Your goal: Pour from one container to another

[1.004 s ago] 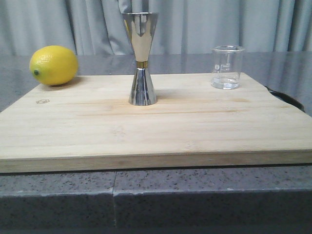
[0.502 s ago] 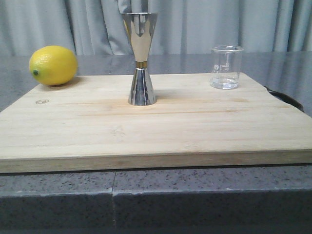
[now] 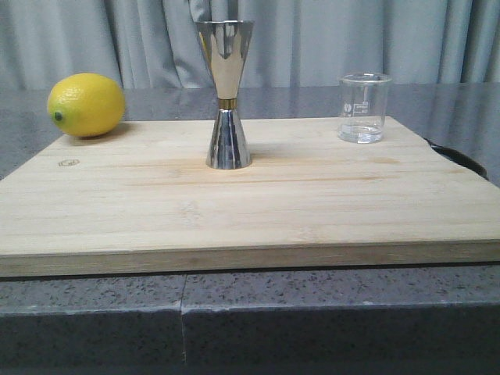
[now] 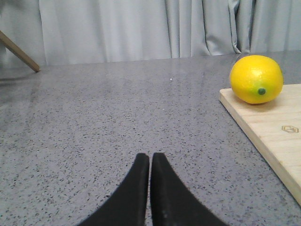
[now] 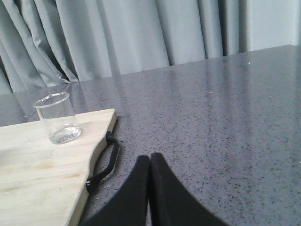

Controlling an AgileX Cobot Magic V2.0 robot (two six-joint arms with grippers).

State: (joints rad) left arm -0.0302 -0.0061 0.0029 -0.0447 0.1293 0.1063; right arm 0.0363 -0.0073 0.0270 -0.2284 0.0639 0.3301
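Steel jigger (image 3: 225, 94) stands upright mid-board, long axis vertical, wide cup up. Glass beaker (image 3: 362, 108) sits upright too, at the far right corner of the wooden board (image 3: 250, 203), well apart from the jigger; can't tell which way its lip faces. Left gripper (image 4: 150, 162) hovers low over the grey counter (image 4: 108, 113) off the board, fingers pressed together, holding nothing. Right gripper (image 5: 150, 165) does likewise beside the board's black handle (image 5: 104, 162). 1 lemon (image 3: 86, 105) rests at the far left corner.
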